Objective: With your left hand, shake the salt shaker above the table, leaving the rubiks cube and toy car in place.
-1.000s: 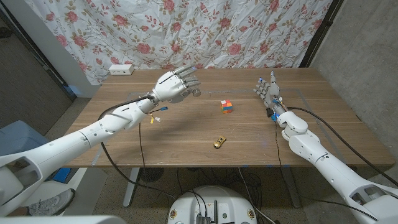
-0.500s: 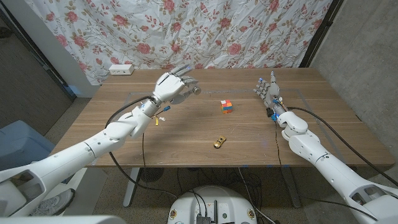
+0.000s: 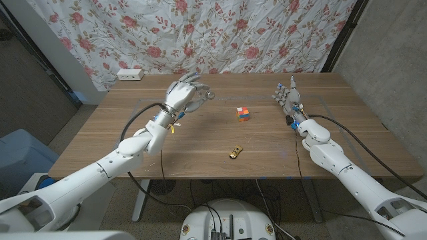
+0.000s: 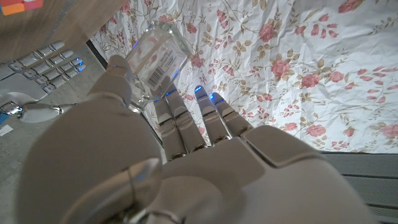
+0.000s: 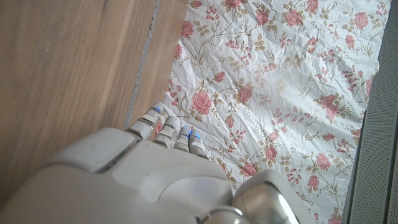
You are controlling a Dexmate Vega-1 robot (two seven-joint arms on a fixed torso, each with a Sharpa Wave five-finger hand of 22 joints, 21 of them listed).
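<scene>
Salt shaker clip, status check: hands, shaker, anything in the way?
Left hand grips clear glass salt shaker above the table. Right hand idle, empty, at far right. Multicoloured rubiks cube and small gold toy car clear of it.

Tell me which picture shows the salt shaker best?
The left wrist view: the clear salt shaker with its barcode label looms large in the left hand. The head view shows just its small metal cap poking from the hand's fingers. The right wrist view gives wood, curtain and the right hand.

The salt shaker is clear shiny glass with a paper label, the left hand is smooth white plastic, and the table is matt wood.
</scene>
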